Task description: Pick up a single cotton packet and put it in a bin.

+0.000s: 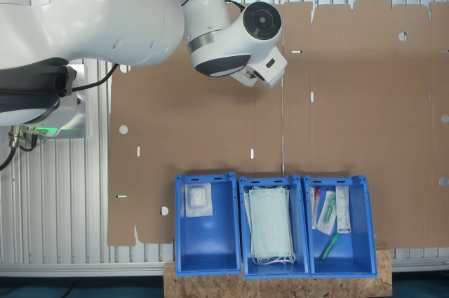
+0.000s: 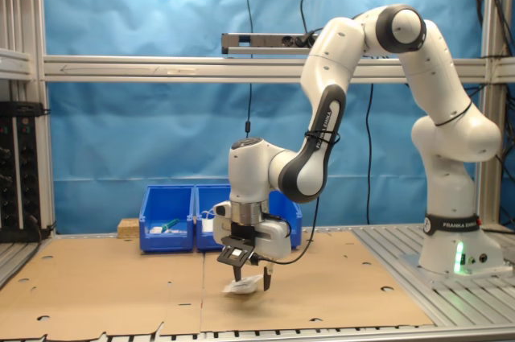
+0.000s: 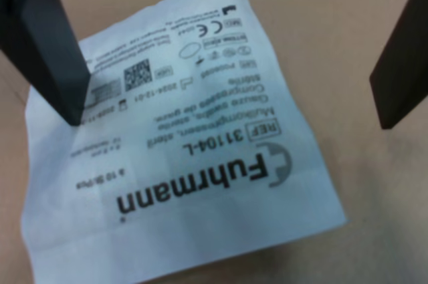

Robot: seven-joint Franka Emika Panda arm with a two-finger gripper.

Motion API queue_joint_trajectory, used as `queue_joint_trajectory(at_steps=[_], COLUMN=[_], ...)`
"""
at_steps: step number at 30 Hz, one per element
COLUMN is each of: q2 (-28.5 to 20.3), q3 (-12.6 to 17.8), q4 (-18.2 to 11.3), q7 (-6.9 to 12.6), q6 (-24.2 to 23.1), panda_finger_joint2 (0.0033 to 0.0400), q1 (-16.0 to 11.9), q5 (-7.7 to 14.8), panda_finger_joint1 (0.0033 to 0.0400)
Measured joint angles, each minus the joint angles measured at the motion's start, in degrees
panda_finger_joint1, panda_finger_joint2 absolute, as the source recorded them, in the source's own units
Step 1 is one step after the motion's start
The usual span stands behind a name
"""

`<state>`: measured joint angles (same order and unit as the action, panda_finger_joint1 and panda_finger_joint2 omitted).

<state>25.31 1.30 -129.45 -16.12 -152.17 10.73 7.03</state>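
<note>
Wrist view: spread gripper (image 3: 231, 90) straddles the cotton packet (image 3: 180, 164), one finger (image 3: 47, 50) touching it.

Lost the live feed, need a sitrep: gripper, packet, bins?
Gripper open, low over the cardboard. Cotton packet between the fingers, not clamped; one corner looks raised. Target bin apart, holds one white gauze packet. Nothing visibly in the way.

Both exterior views are bright and evenly lit, with sharp detail and only soft, faint shadows. In the second exterior view a pale glare spreads across the blue backdrop (image 2: 145, 4) at the upper left of the frame. The wrist view is softer: the black fingers (image 3: 47, 43) blur at the side edges, and the cotton packet (image 3: 180, 157) shows slightly smeared print.
</note>
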Motion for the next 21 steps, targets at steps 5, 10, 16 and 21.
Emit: queue_joint_trajectory(at_steps=[5,10,16,21], q2=[0.3,0.7,1.3,1.9], q3=[0.0,0.0,0.0,0.0], q4=[0.6,0.9,1.2,1.3], q7=[-0.06,-0.08,-0.09,-0.09], q6=[-0.8,-1.3,-1.8,-2.1], panda_finger_joint2=[0.04,0.04,0.04,0.04], q1=[0.0,0.0,0.0,0.0], q5=[0.0,0.0,0.0,0.0], panda_finger_joint1=[0.04,0.04,0.04,0.04])
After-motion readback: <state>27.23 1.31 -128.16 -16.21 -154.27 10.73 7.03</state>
